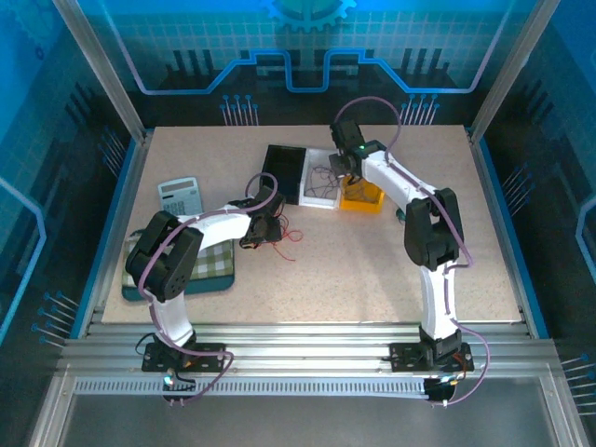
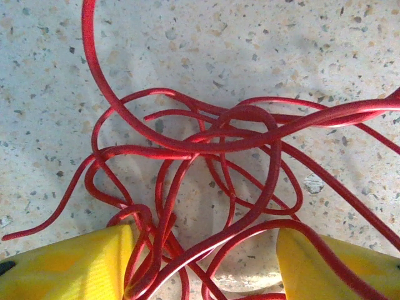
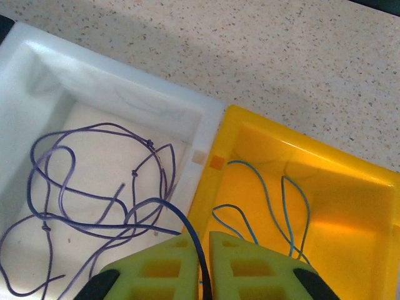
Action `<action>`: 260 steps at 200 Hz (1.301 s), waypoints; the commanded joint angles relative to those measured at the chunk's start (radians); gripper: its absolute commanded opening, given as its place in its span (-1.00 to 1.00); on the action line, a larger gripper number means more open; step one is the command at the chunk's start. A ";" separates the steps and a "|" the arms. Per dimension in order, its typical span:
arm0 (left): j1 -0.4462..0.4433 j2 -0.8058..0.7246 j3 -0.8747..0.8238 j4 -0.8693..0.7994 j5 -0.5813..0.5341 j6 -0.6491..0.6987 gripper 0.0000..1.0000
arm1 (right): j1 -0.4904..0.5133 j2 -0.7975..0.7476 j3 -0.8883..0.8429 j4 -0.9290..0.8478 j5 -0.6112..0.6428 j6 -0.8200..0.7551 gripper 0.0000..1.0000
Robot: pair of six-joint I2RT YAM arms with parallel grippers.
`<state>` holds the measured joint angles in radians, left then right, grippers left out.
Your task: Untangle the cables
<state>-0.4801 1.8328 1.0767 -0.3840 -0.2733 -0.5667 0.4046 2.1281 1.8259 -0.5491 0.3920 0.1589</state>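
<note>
At the far left of the table, a calculator and a green checked cloth lie near the edge, close under the left arm's elbow, so room on that side looks tight. Just right of them the left gripper hangs over the red cable tangle, which lies on the bare speckled surface. Its yellow fingers stand wide apart, straddling the loops. Several strands run between them but nothing is pinched.

The cable looks thin, light and limp, and likely to slide and curl back. A hold on one outer loop or a free end should serve better than a grab at the crossed middle. Open table to the right and toward the near edge gives space for drawing strands out.

Further right, a black tray, a white tray holding a purple cable, and a yellow bin with a light blue cable stand in a row. The right gripper hovers over the wall where white tray and yellow bin touch. Its fingers are almost together, with a dark blue cable in the slit, apparently pinched.
</note>
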 commanded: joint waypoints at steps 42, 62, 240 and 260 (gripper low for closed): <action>-0.003 0.017 0.002 -0.022 0.014 0.033 0.28 | 0.035 0.060 0.088 0.012 -0.058 -0.031 -0.74; -0.003 -0.007 -0.008 -0.010 0.025 0.044 0.28 | 0.028 0.102 0.140 -0.006 -0.149 -0.020 -0.55; 0.073 -0.091 -0.078 0.112 0.252 0.044 0.27 | 0.208 -0.307 -0.594 0.320 -0.658 -0.065 0.07; 0.084 -0.092 -0.084 0.118 0.268 0.034 0.27 | 0.211 -0.249 -0.571 0.313 -0.682 -0.048 0.08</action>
<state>-0.4141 1.7706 1.0115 -0.2817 -0.0547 -0.5247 0.6167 1.8172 1.2442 -0.2485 -0.2096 0.1070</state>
